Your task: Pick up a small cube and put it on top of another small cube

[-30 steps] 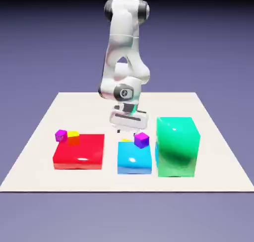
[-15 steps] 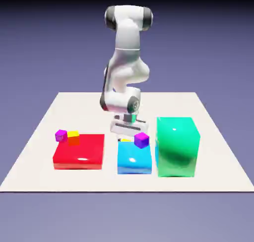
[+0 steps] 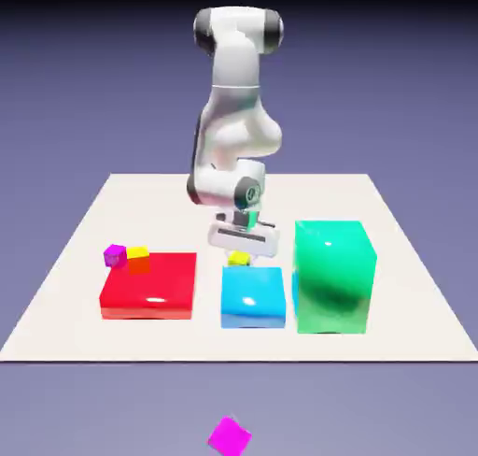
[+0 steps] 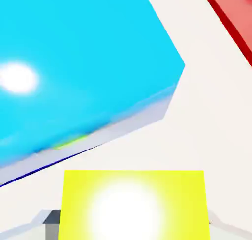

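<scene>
gripper now clamped on the small cube behind the blue block | purple cube gone from that block, now off the table, down front

Setting: rendered simulation bench, not a real room.

A flat off-white table floats before a plain blue-violet backdrop with no walls, floor or furniture. Surfaces are textureless and evenly lit. A white robot arm stands at the table's far edge. Glossy blocks in pure colours sit on it: a red slab, a blue block, a tall green block. A magenta cube shows against the backdrop, below the table's near edge.
</scene>
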